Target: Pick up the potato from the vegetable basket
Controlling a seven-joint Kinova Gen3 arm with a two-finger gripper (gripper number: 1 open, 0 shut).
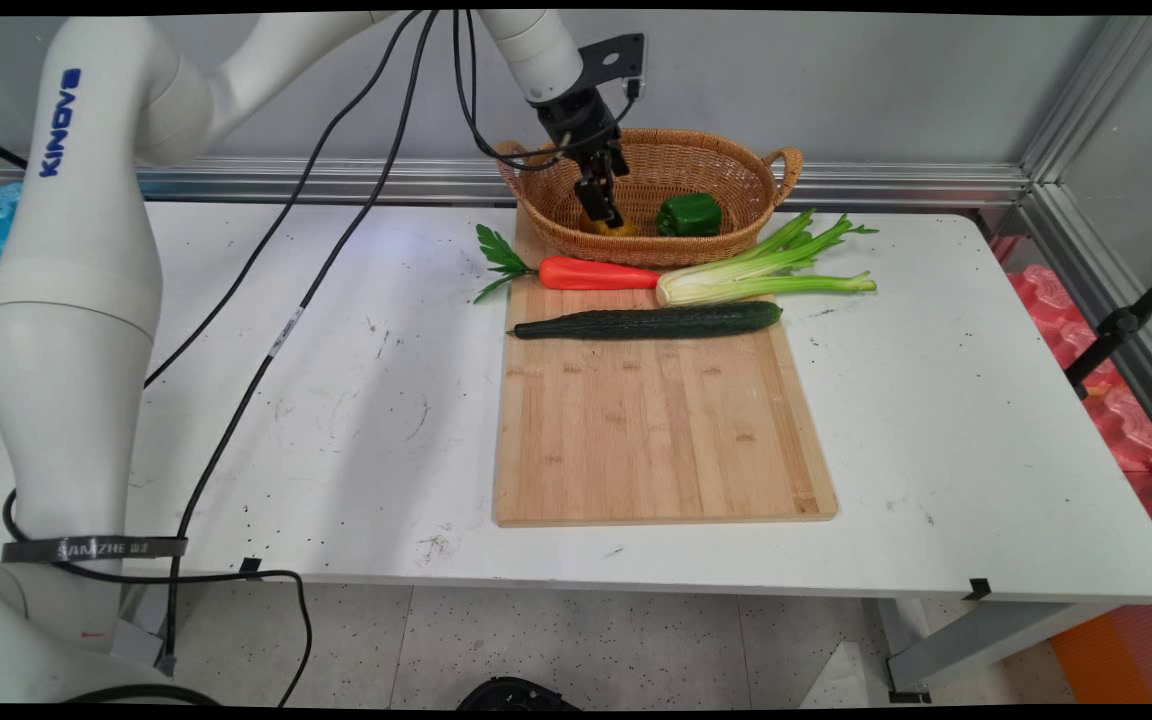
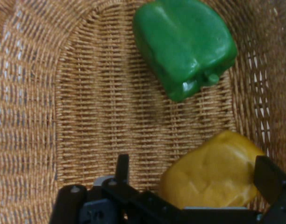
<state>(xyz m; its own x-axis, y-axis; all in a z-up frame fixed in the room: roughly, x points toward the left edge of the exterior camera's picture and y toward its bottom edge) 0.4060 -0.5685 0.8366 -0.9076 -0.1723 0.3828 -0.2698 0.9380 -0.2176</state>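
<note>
White table (image 1: 936, 420) first — it sits in front of a grey wall, and a wooden cutting board (image 1: 661, 430) lies flat on it. At the far end of the board stands a woven basket (image 1: 736, 165) with two handles.

On the board's far part lie three long things. A dark green cucumber (image 1: 648, 321) lies sideways, nearest the camera. Behind it is an orange carrot (image 1: 596, 273) with green leaves pointing left. Right beside the carrot's tip is a bunch of celery (image 1: 766, 272); its pale end is on the board and its green stalks stick out over the table to the right.

Inside the basket are two peppers. A green pepper (image 2: 185, 44) rests on the basket floor. Near it, but not touching it, is a yellow pepper (image 2: 213, 172).

The black gripper (image 1: 601, 205) reaches down into the basket, at the yellow pepper. In the hand view its fingers (image 2: 271, 179) are spread wide — one stands on each side of the yellow pepper, which sits between them on the woven floor. I cannot tell if the fingers touch the pepper.

Black cables (image 1: 336, 200) hang from the arm over the table's left part.
</note>
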